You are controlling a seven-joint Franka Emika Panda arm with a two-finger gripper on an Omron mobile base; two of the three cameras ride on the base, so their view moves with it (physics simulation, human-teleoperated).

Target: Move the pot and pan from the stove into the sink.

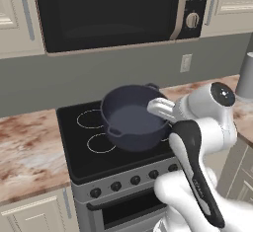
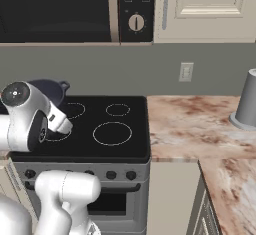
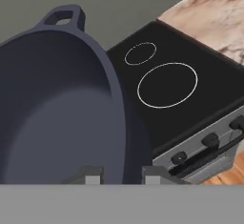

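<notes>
- While the pincer (image 3: 119, 174) is sitting nearly closed, its two tips are clamping the near rim of the pot (image 1: 134, 118), so the pot is being held, one tip inside the wall and one outside.
- From the hand view, the pot's bowl is spreading away toward 10 o'clock of the pincer, with a loop handle (image 3: 64, 17) at the far rim near 11 o'clock.
- In the left base view, the pot is hanging tilted over the stove (image 1: 89, 152), seemingly lifted clear of the glass, though contact underneath is hard to judge.
- The pot is round, so no long axis matters; the grip is off-centre at the rim, and the weight is likely pulling away from the wrist.
- The counter (image 2: 200, 124) is lying at 3 o'clock of the stove in the right base view; the carry probably goes that way.
</notes>
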